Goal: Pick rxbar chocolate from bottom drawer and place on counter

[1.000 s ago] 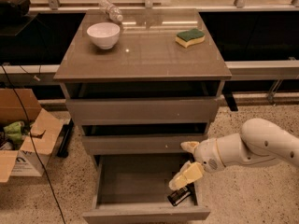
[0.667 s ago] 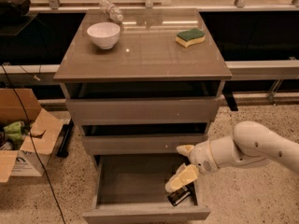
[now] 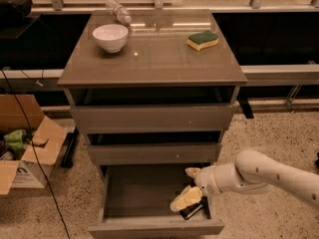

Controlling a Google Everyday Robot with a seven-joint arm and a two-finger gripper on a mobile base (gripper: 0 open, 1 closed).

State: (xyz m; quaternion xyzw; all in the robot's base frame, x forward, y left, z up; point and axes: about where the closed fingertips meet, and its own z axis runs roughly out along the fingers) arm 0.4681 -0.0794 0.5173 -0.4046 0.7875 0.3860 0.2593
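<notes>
The rxbar chocolate (image 3: 193,211) sits in the front right corner of the pulled-out bottom drawer (image 3: 149,228), right under the tool (image 3: 182,189). The tool's fingers are spread apart with nothing gripped, and the lower one is just over the bar. Up on the table (image 3: 149,63): sponge (image 3: 203,40), bowl (image 3: 110,37).

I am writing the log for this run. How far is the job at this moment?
Done: the bottom drawer stands open. In hand: the gripper is inside it at the front right, fingers apart, just above the rxbar, which lies on the drawer floor, not yet lifted. Left: grasp the bar, lift it and set it on the counter, beside the bowl and sponge.
</notes>
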